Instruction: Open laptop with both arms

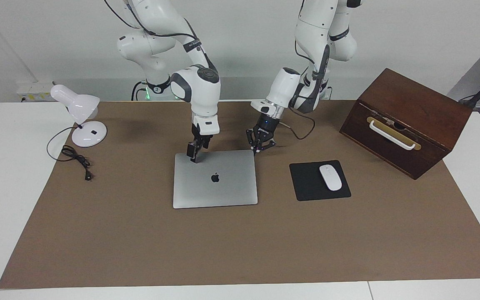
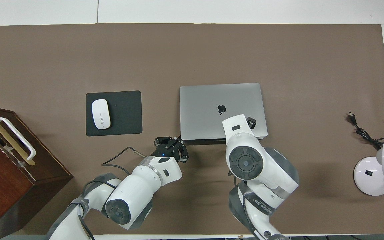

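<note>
Your laptop (image 1: 215,179) lies closed. Left gripper is at its near corner, fingers together; right gripper hangs spread beside the other. Lifting remains.

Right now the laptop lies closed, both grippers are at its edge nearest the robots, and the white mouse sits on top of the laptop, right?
Not quite. The facing view shows the white mouse on the black mouse pad beside the laptop, not on it. The rest holds: lid closed, right gripper and left gripper at that edge.
</note>
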